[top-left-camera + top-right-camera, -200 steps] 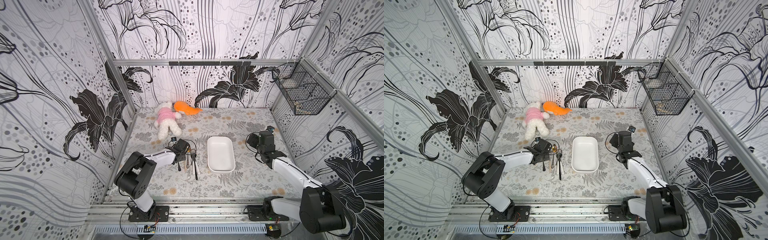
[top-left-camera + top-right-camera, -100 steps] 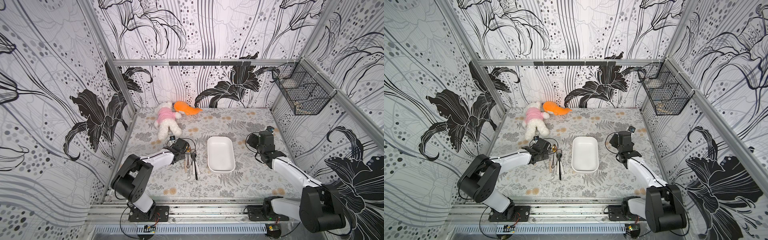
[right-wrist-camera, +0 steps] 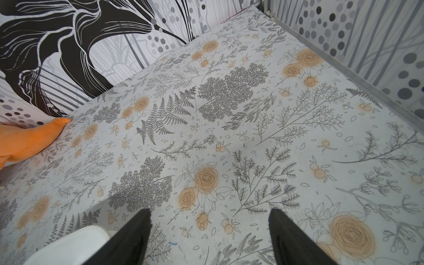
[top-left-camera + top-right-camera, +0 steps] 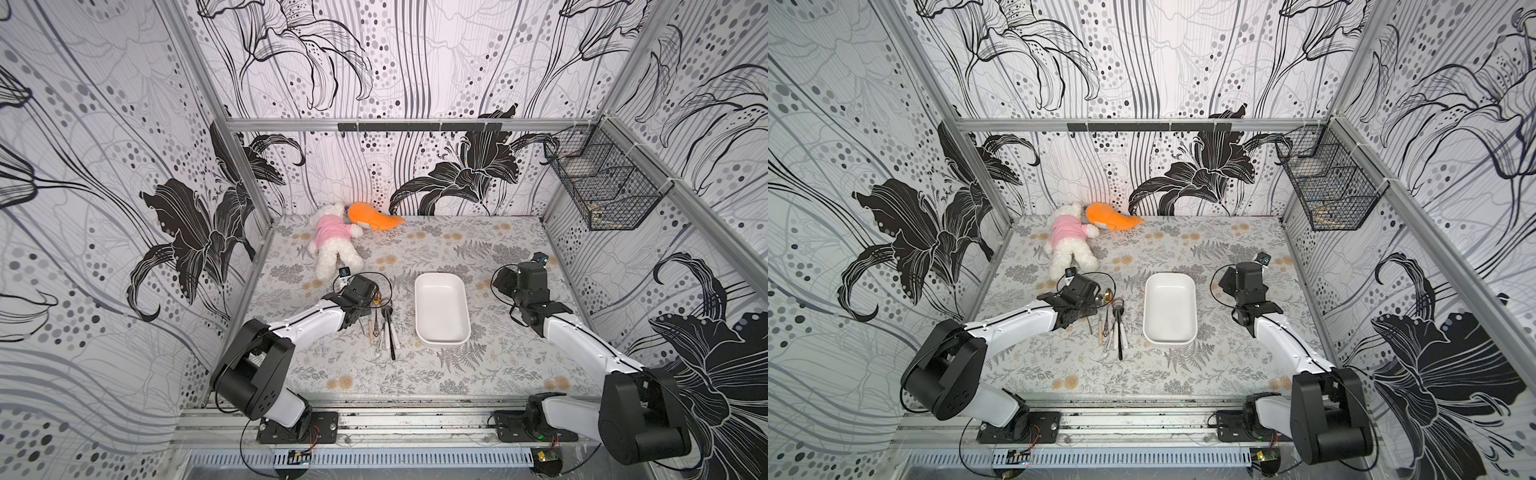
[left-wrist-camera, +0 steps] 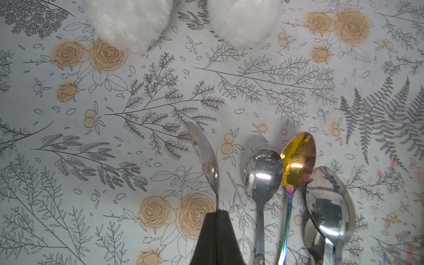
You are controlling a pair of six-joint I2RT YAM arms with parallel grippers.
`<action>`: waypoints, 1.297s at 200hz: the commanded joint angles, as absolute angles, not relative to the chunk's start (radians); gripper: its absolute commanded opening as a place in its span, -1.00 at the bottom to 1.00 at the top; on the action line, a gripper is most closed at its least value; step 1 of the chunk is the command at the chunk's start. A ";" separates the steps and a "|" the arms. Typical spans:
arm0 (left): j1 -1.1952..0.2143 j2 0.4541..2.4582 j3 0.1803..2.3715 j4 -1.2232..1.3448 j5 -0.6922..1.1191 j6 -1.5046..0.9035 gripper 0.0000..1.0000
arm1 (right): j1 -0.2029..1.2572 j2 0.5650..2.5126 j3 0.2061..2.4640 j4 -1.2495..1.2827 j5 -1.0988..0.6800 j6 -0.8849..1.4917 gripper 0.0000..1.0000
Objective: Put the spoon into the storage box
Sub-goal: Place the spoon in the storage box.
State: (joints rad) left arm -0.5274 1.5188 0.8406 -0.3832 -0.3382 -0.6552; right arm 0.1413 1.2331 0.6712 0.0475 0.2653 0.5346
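The spoon (image 5: 205, 156) is polished bare metal, mirror-bright with faint smears. The round-bowled spoon (image 5: 262, 174) and the large spoon (image 5: 328, 204) have the same glossy steel look. The gold spoon (image 5: 298, 158) has a glossy gold finish that runs to rainbow tints along its handle. The left hand (image 5: 216, 213) is matt black. The storage box (image 4: 441, 307) is smooth plain white with a soft sheen. The table (image 5: 91, 137) has a matt printed covering. The teddy bear (image 4: 334, 253) is fluffy white plush with a pink cloth top. The wire basket (image 4: 602, 195) is black metal mesh.
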 commanded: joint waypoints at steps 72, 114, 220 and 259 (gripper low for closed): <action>-0.895 1.857 1.547 -0.670 -0.479 -0.673 -1.00 | 0.150 1.248 0.681 0.029 0.302 0.549 0.71; -0.959 2.145 1.883 -0.811 -0.481 -0.661 -1.00 | 0.150 1.245 0.679 0.022 0.326 0.555 0.71; -0.963 2.359 1.995 -0.937 -0.570 -0.687 -1.00 | 0.150 1.254 0.683 0.021 0.318 0.561 0.71; -0.945 2.385 2.009 -0.990 -0.615 -0.696 -1.00 | 0.150 1.264 0.686 0.021 0.313 0.564 0.71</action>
